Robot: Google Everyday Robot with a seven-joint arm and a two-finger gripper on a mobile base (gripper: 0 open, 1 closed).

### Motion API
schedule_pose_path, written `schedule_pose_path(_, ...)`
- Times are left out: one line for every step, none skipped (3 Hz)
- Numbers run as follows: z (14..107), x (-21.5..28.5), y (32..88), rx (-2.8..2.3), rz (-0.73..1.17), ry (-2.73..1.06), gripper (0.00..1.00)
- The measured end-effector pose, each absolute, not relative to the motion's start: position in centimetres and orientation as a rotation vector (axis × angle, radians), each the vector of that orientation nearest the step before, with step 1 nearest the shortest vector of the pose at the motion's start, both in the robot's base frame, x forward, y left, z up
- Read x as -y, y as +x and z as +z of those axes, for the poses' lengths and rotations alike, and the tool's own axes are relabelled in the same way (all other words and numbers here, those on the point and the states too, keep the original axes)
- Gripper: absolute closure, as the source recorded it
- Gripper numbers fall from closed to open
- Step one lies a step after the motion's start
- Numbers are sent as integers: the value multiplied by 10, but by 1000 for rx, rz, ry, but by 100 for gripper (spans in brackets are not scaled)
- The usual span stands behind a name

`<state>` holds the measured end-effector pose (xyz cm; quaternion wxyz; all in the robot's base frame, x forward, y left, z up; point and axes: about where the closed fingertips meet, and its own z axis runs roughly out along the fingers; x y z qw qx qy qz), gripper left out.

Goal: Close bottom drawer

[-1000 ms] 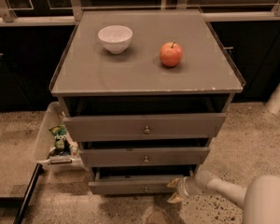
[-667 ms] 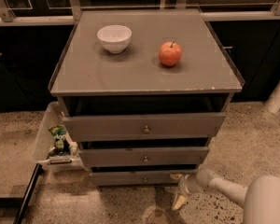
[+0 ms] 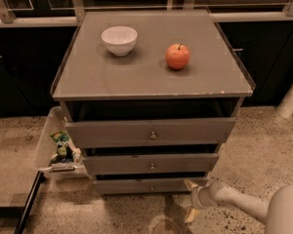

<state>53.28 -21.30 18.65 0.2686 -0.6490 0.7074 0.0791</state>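
Note:
The bottom drawer is the lowest grey front of the three-drawer cabinet, with a small round knob at its centre. It is still a little open, much like the two drawers above. My gripper is low at the right, just in front of and beside the drawer's right end. Its two pale fingers are spread apart, one fingertip close to the drawer front and the other lower, near the floor. It holds nothing.
The top drawer and middle drawer stand pulled out a little. A white bowl and a red apple rest on the cabinet top. A clear bin with a snack bag hangs at the left. Speckled floor lies around.
The bottom drawer has slid inward from clearly pulled out to only a little open. My gripper has moved a little to the right and now sits at the drawer's right end.

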Motion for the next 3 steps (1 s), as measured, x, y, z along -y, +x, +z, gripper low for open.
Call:
schedule_pose_path(200,228,482,-1899,159,-1755,0)
schedule_pose_path(216,236,431,-1873,116,-1756,0)
schedule_pose_path(212,229,418,-1875,144,-1761,0)
